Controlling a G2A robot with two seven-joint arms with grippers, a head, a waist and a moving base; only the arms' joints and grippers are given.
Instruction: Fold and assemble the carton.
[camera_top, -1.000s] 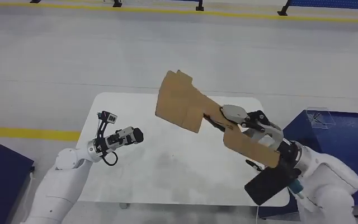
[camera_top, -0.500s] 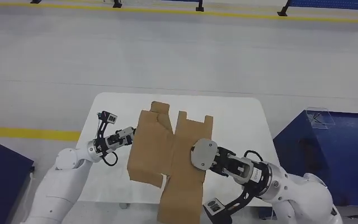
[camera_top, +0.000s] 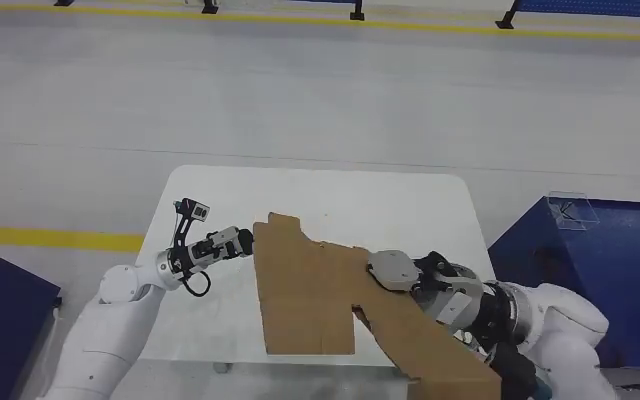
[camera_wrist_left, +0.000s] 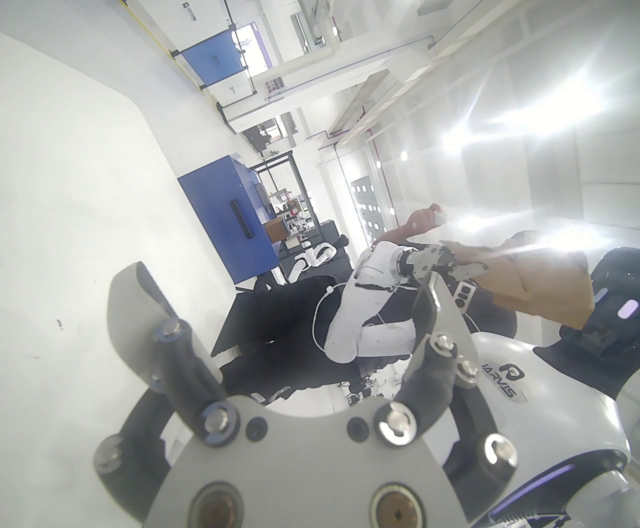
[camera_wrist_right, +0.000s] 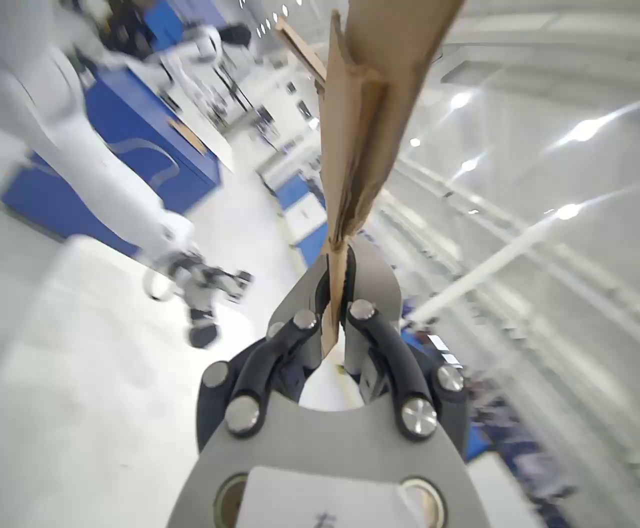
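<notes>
1. The carton (camera_top: 305, 300) is a flattened blank of brown corrugated board, not yet erected. It is held above the near part of the white table (camera_top: 300, 195). One end runs out past the table's near edge.
2. The right gripper (camera_wrist_right: 336, 270) is clamped on the board's edge. Doubled layers with a frayed, fluted edge sit between its fingers.
3. The left gripper (camera_wrist_left: 282, 285) is spread wide and empty, over the table's left part, close to the carton's flap end.
4. Handling, as judged: light, stiff within each panel, and hinging freely at the creases. A single edge pinch lets it swing. The matte surface grips fairly, but the edges crush easily.
5. Recommended second hold: a main panel beside a crease, not a flap tip.
</notes>
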